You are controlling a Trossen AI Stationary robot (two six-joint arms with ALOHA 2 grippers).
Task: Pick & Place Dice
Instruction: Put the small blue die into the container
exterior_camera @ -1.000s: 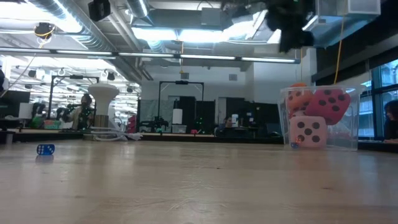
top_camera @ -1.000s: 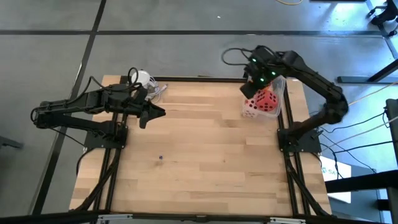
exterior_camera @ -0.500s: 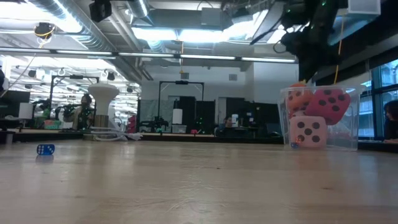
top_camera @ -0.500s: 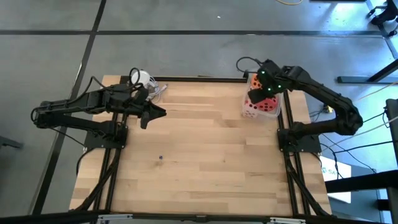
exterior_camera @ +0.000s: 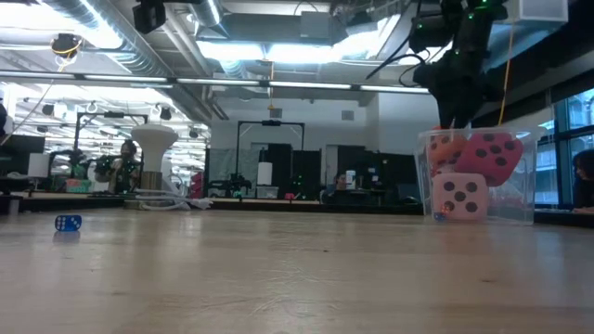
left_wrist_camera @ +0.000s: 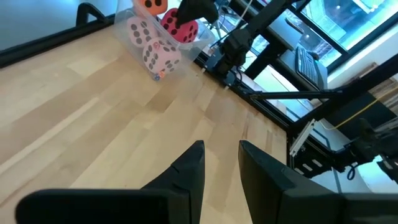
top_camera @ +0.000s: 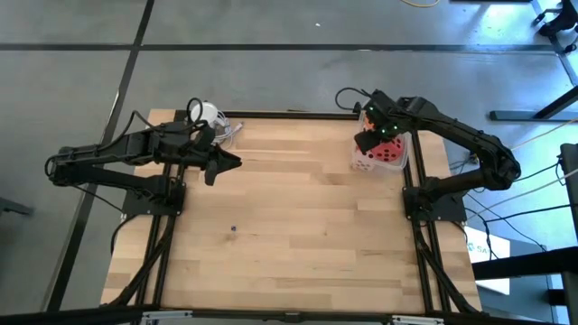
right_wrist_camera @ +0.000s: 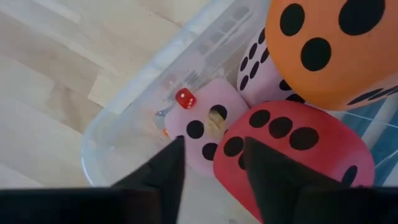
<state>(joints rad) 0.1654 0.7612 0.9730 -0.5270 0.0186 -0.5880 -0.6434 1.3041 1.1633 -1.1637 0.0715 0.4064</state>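
Red die [right_wrist_camera: 292, 149] lies just under the right pincer [right_wrist_camera: 211, 165], which hangs part open (holding nothing).

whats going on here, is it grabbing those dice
The right gripper hangs open just above a clear bin at the table's far right corner. The bin holds an orange die, a red die, pale pink dice and a tiny red die. Nothing is held. The left gripper waits over the table's far left, empty. A small blue die sits alone on the table.
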